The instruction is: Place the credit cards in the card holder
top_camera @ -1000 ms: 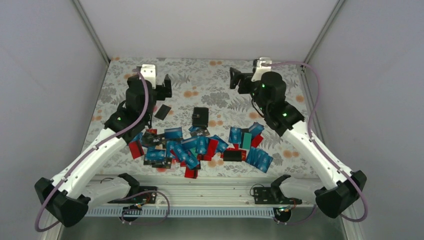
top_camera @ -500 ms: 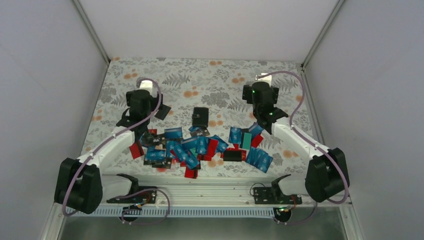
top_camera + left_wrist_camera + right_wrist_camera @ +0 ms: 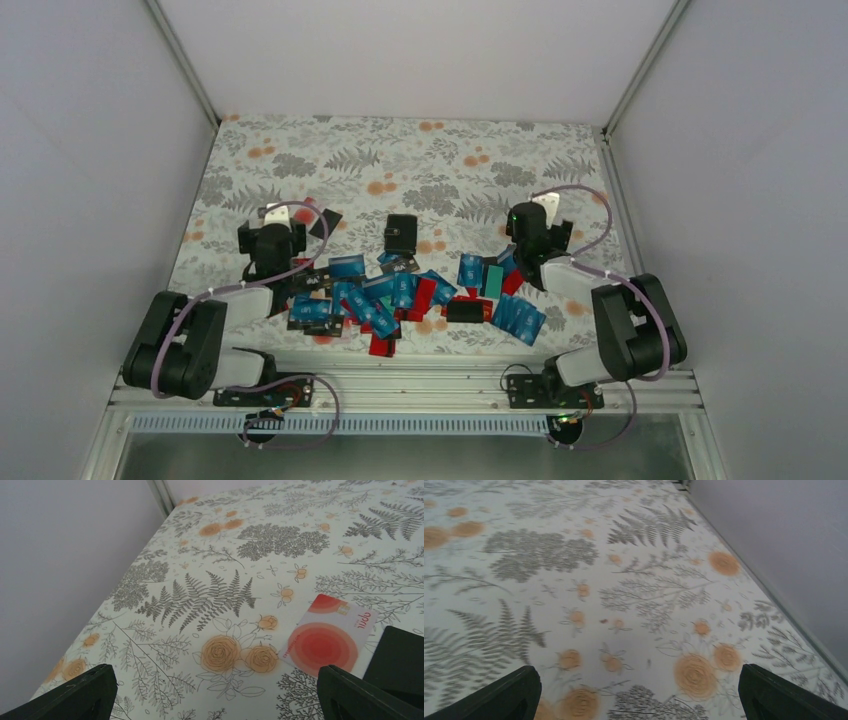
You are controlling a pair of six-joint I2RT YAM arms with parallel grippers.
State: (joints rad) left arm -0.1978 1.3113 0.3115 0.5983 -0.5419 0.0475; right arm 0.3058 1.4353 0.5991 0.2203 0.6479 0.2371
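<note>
A heap of credit cards (image 3: 400, 293), mostly blue with some red, black and teal, lies across the near middle of the floral cloth. The black card holder (image 3: 401, 234) sits just behind the heap, with neither gripper near it. My left gripper (image 3: 284, 216) hovers low at the left, open and empty (image 3: 215, 700). Just to its right lie a red-and-white card (image 3: 327, 637) and a flat black card (image 3: 400, 650). At the right end of the heap my right gripper (image 3: 547, 213) is open too (image 3: 636, 697), with only patterned cloth between its fingers.
The floral cloth (image 3: 420, 160) covers the table between grey enclosure walls (image 3: 90, 180) on both sides and at the back. A metal rail (image 3: 410, 385) carrying both arm bases runs along the near edge. Both arms are folded low beside the card heap.
Both arms have drawn back from the far part of the table toward their bases and folded down low. Both grippers stayed open. The cards and holder have not moved.
</note>
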